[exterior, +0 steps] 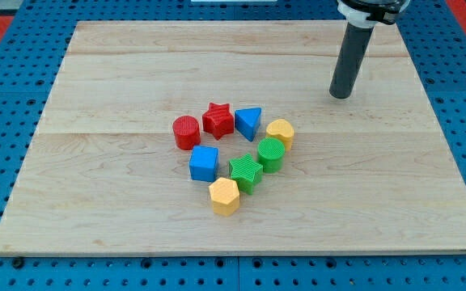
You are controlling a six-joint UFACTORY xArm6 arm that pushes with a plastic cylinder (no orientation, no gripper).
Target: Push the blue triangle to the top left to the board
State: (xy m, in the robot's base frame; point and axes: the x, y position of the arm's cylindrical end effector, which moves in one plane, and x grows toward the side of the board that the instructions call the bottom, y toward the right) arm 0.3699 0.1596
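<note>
The blue triangle (248, 122) lies near the middle of the wooden board (120, 73), between a red star (218, 120) on its left and a yellow heart-shaped block (281, 131) on its right. My tip (342, 94) rests on the board up and to the right of the triangle, well apart from it and from every other block. The dark rod rises from the tip to the view's top edge.
A red cylinder (186, 132) sits left of the star. Below are a blue cube (204, 163), a green star (246, 171), a green cylinder (271, 153) and a yellow hexagon (225, 196). A blue pegboard (6, 97) surrounds the board.
</note>
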